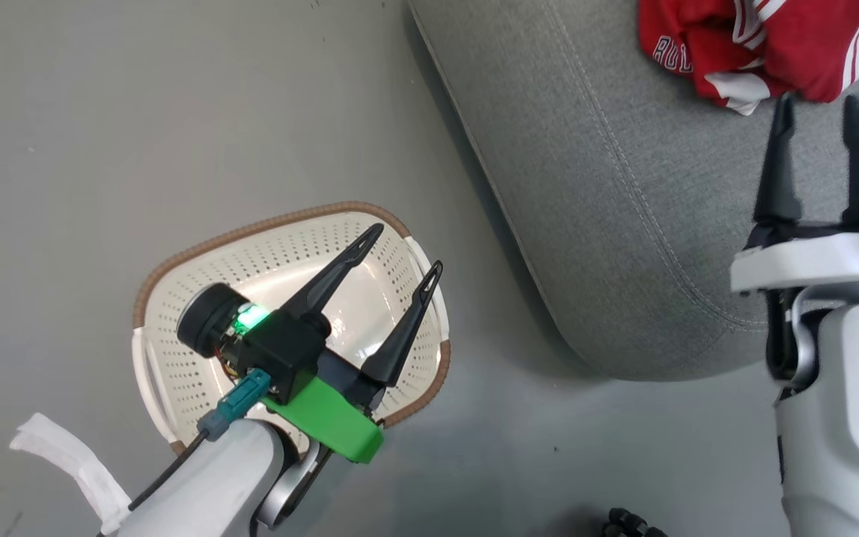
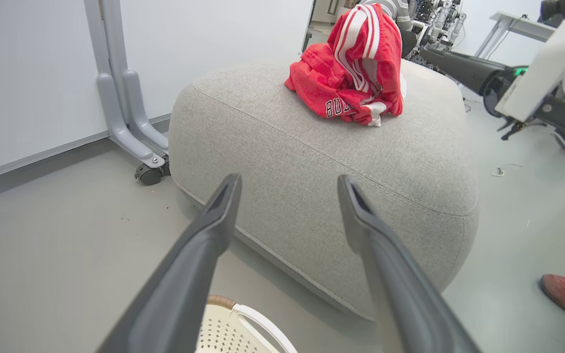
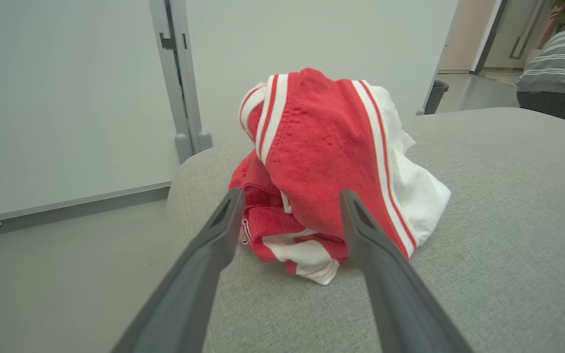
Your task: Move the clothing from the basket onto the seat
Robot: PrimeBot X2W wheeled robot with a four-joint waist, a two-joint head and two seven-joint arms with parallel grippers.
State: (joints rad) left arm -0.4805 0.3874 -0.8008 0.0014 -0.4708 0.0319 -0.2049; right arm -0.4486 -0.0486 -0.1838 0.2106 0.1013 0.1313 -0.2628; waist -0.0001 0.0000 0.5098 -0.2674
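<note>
Now the right end effector [image 1: 819,104], spread and empty, should back straight off the red white-striped fabric clothing [image 1: 757,37] on the grey upholstered seat [image 1: 586,186], upper right, snagging nothing.

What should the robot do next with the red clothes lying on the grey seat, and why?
Probably draw the right gripper back from the clothing. Its fingers stand open with the red pile resting free on the seat, and the basket under the open left gripper shows no fabric inside, so nothing seems left to move.
</note>
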